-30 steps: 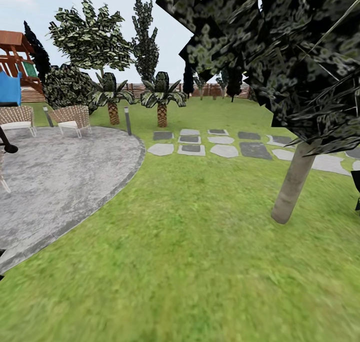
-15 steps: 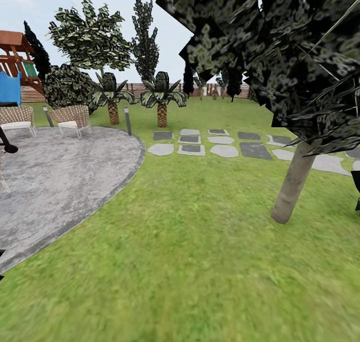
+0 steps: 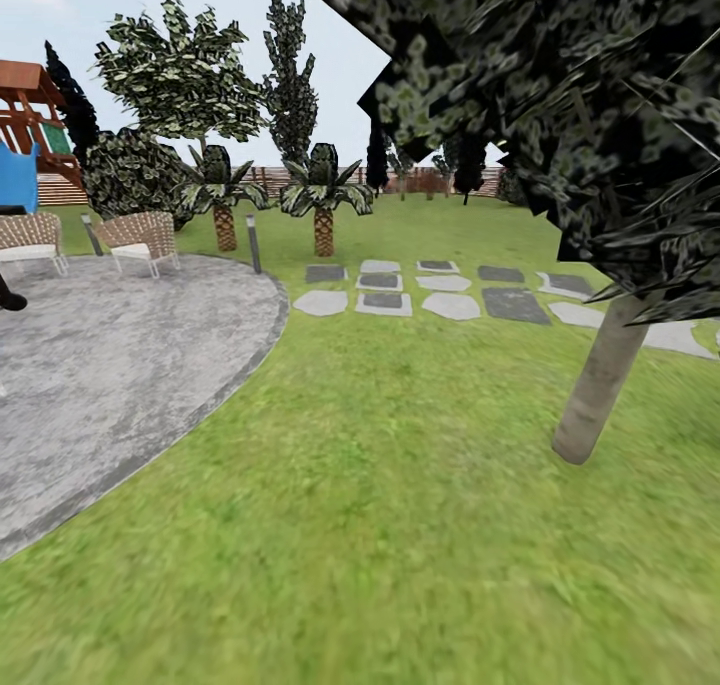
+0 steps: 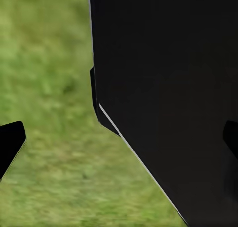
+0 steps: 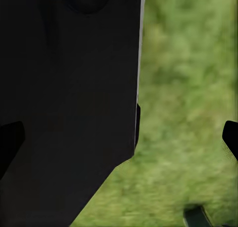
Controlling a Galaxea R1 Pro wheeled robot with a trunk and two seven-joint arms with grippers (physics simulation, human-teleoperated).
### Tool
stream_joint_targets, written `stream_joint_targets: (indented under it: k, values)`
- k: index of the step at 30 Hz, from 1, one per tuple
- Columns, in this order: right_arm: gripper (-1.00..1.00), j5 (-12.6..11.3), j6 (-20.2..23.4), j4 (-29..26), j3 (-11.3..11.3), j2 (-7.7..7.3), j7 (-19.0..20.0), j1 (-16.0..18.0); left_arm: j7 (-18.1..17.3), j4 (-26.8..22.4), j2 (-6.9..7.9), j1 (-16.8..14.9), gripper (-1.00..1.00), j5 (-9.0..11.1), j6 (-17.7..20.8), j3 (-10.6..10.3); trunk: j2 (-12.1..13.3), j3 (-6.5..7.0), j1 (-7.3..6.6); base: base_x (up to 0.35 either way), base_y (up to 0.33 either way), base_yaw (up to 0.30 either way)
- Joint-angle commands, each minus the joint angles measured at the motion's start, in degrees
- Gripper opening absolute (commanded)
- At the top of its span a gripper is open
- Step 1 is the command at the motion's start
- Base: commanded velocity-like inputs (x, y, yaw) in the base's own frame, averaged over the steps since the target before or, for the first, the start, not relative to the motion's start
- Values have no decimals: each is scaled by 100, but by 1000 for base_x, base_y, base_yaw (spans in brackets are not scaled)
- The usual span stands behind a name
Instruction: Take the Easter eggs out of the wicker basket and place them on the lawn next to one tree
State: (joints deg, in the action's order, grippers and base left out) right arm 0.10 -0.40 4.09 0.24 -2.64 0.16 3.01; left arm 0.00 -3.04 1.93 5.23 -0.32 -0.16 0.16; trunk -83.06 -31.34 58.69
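Mottled green lawn (image 3: 400, 525), blurred close up. Tree (image 3: 603, 380): straight pale grey-tan trunk, jagged dark crown cut off at the frame's top and right. To the tree's left, a rough grey paved patio (image 3: 110, 365) with a curved edge; behind it, flat stepping stones (image 3: 450, 290) in grey shades. Two woven wicker chairs (image 3: 140, 240) on the patio's far edge. Brown slatted fence (image 3: 425, 180) far behind.

Left claw (image 4: 119, 137): dark fingertips wide apart, nothing between; a black body panel (image 4: 168, 88) blocks half the frame. Right claw (image 5: 119, 137) likewise spread, empty, over grass.
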Motion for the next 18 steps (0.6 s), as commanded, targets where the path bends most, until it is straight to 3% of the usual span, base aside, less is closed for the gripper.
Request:
stream_joint_targets:
  k: [1,15,18]
  values:
    - [100,2,-4,13,3,0,5,9,0,-12,0,4,100,-3,-2,2,-2,-4,3,329,0,0]
    - [100,-14,4,13,3,18,-7,10,0,-12,0,4,100,-3,-1,2,-2,-4,3,330,0,1]
    - [100,-30,4,13,-3,18,-19,10,1,-12,0,4,100,-3,-1,2,-2,-4,3,330,0,155]
